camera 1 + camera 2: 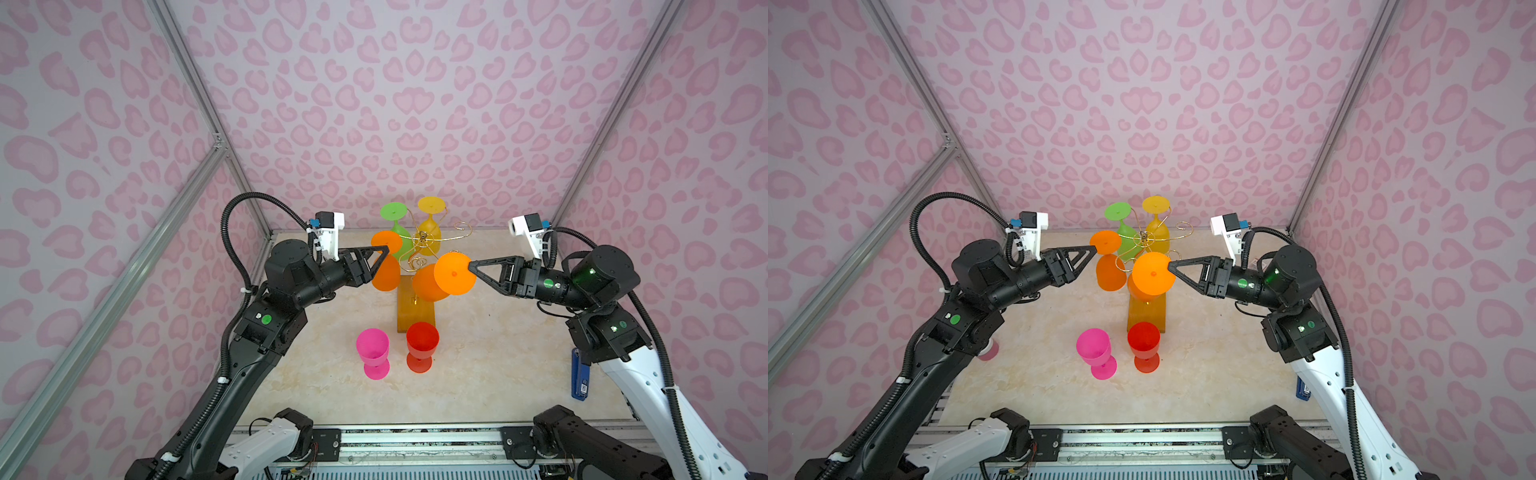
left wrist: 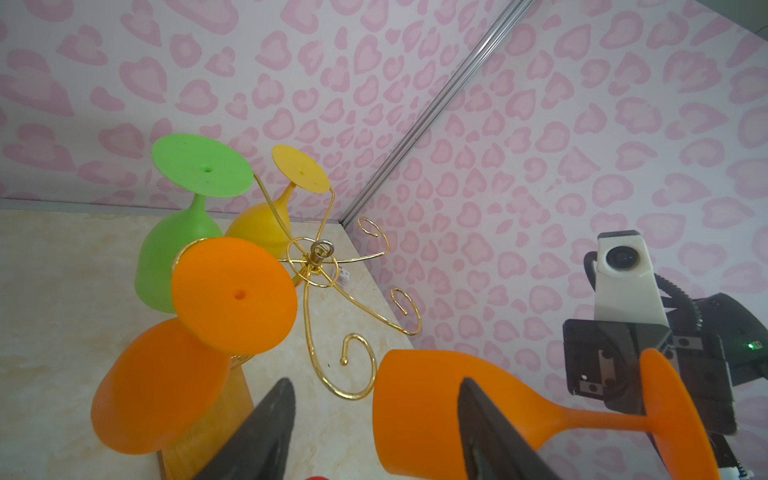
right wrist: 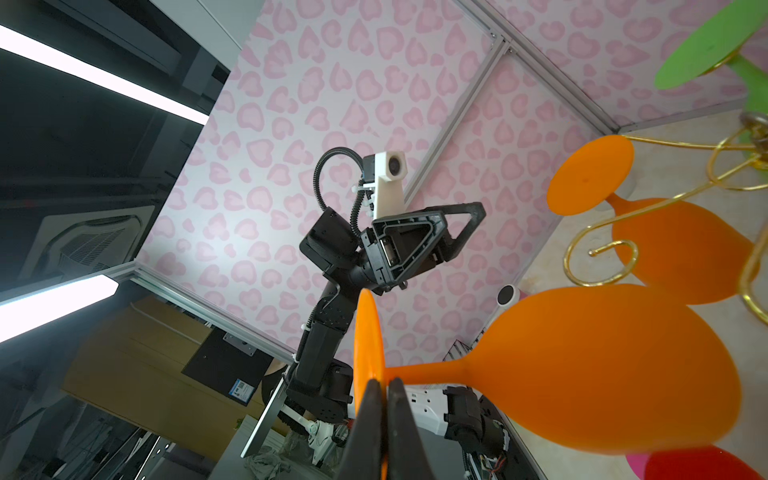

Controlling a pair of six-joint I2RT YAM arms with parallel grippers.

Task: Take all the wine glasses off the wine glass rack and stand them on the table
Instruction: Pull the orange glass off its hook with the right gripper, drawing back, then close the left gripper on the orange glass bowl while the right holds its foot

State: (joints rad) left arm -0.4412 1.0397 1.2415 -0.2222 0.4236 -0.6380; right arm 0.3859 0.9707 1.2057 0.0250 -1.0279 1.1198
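Top views: bright, even, diffuse light from above. Tabletop point(image 1: 498, 374) pale, slightly washed; shadows on it faint, soft-edged. Wall pattern stretched toward the edges by wide lens, corners a little soft.
Right wrist view: ceiling light strips point(image 3: 104, 79) blown out, room behind them dark. Right gripper point(image 3: 385, 390) close to lens, blurred. Orange wine glass point(image 3: 582, 365) heavily saturated, soft-edged.
Left wrist view: left gripper point(image 2: 376, 386) defocused, wall behind sharp, no glare.
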